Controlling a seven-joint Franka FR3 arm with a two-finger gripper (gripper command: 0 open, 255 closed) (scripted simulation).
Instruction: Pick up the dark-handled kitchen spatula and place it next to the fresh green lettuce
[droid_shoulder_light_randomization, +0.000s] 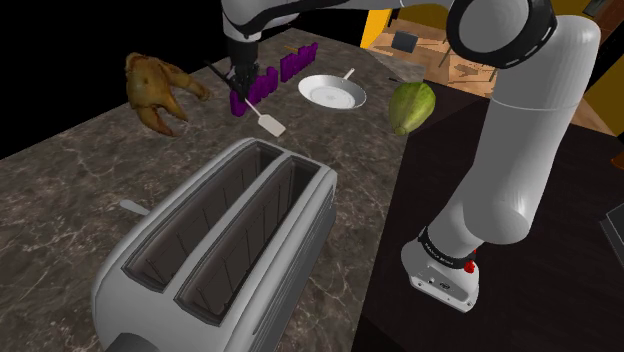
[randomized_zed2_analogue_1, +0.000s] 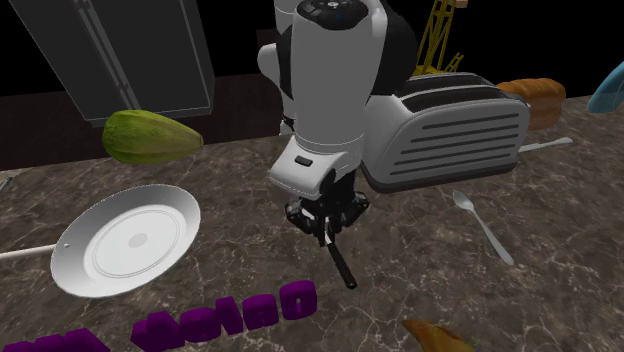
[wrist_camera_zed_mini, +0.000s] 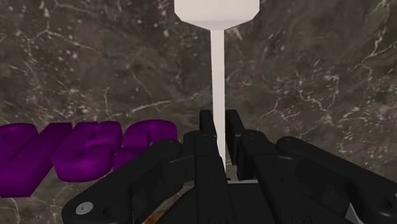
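Observation:
The spatula has a white blade (wrist_camera_zed_mini: 216, 9), a thin white shaft and a dark handle (randomized_zed2_analogue_1: 341, 264). My gripper (wrist_camera_zed_mini: 219, 121) is shut on the shaft, with the blade out ahead of the fingers. In the shoulder view the gripper (droid_shoulder_light_randomization: 243, 88) is over the far part of the marble counter, and the blade (droid_shoulder_light_randomization: 270, 124) points toward the toaster. In the second exterior view the handle pokes out below the gripper (randomized_zed2_analogue_1: 325, 228). The green lettuce (droid_shoulder_light_randomization: 412, 105) (randomized_zed2_analogue_1: 150, 135) lies near the counter's edge, beyond a white pan.
A white pan (droid_shoulder_light_randomization: 332, 93) (randomized_zed2_analogue_1: 125, 240) lies between gripper and lettuce. Purple letters (droid_shoulder_light_randomization: 265, 85) (randomized_zed2_analogue_1: 225, 315) (wrist_camera_zed_mini: 83, 153) lie close beside the gripper. A roast chicken (droid_shoulder_light_randomization: 155, 88), a big silver toaster (droid_shoulder_light_randomization: 220, 250) (randomized_zed2_analogue_1: 450, 130), a spoon (randomized_zed2_analogue_1: 480, 222) and bread (randomized_zed2_analogue_1: 535, 100) share the counter.

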